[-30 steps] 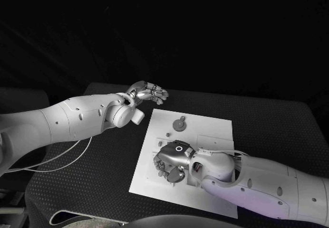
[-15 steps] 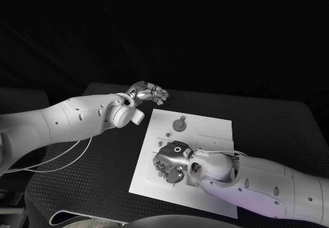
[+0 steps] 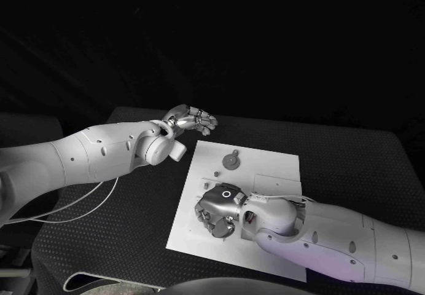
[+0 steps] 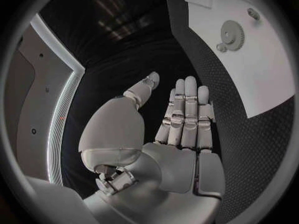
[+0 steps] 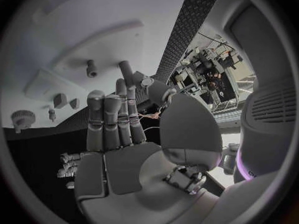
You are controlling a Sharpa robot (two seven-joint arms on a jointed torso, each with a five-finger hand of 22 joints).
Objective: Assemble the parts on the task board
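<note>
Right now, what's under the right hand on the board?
The right hand hovers low over the board, near its middle. In the right wrist view, pegs and small parts stand beyond its fingers. Whatever lies directly beneath the palm is covered.

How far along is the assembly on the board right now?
Done: nothing clearly assembled that I can confirm. A gear stands at the far end of the task board; whether it is seated I cannot tell. In hand: a small peg. The right hand is over the board's near part, fingers curled, holding the peg against the thumb; the left hand is off the board, open. Left: small parts on the board.
</note>
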